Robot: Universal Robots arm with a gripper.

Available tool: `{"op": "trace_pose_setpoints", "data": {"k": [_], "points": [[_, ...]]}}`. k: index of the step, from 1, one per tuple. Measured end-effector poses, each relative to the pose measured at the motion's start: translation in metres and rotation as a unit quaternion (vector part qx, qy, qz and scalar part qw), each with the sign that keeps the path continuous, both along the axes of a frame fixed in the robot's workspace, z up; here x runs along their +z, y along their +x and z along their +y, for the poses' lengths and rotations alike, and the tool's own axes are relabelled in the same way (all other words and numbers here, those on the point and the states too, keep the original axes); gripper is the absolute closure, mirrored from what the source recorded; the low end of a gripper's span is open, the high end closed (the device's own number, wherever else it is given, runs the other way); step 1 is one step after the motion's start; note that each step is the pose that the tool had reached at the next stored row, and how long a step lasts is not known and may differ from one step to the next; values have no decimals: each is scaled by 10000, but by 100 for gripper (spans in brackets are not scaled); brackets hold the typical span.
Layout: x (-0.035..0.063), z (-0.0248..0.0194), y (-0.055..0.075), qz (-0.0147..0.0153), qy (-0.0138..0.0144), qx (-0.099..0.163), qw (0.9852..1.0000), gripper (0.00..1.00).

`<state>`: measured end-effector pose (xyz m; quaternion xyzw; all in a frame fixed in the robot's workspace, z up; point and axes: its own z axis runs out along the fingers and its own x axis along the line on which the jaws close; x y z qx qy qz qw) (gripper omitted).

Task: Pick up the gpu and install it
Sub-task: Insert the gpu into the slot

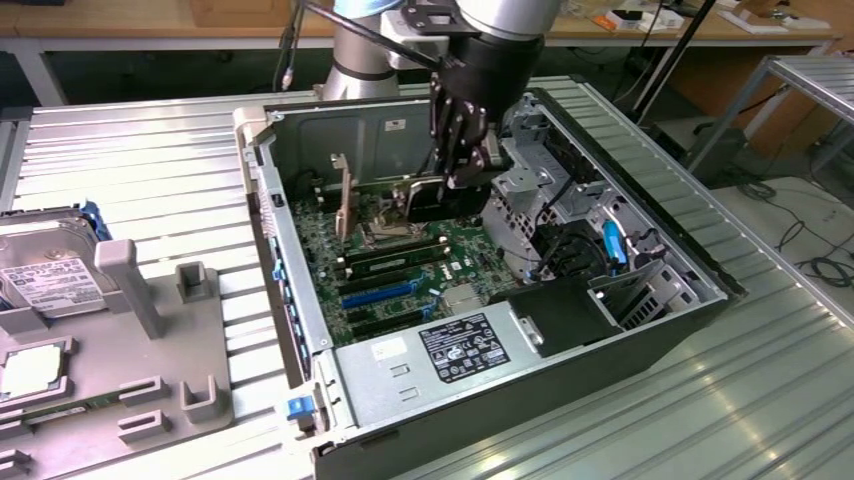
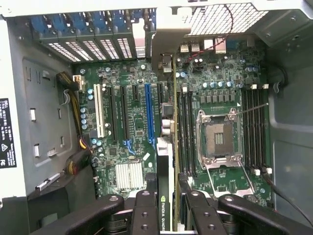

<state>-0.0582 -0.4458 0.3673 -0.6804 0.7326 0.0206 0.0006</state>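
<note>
In the exterior view, your hand (image 1: pixel 455 182) was down inside the open computer case (image 1: pixel 334 130), which lay on the desk (image 1: pixel 134 150). Its fingers were clamped on the top edge of the gpu (image 1: pixel 430 205). The card hung edge-down just over the motherboard (image 1: pixel 400 265), directly under the hand. Its metal bracket (image 1: pixel 340 195) pointed toward the exterior view's left. You could not tell from here whether its lower edge had met a slot.

I'd judge the card light and stiff, but fragile. It is a thin board that won't flex safely and has exposed parts, and its smooth faces could slide under a loose pinch. The sound hold is the one you had, across the two flat faces near the top edge. That keeps clear of the contact edge below and the bracket end.

In the wrist view, you saw the gpu (image 2: pixel 164 171) edge-on. It ran straight out from between the fingers (image 2: pixel 144 210) of the hand (image 2: pixel 168 211), pinched from both sides. Its bracket (image 2: pixel 164 46) reached the rear openings of the case. The card lay just beside the blue slot (image 2: pixel 149 112), between it and the empty processor socket (image 2: pixel 218 134).
</note>
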Motion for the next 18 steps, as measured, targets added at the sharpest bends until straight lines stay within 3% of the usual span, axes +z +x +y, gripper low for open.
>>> {"op": "trace_pose_setpoints", "data": {"k": [11,18], "points": [[-188,0,-126,-8,0,0,10000,73],[-200,0,-139,-9,-1,0,10000,73]]}}
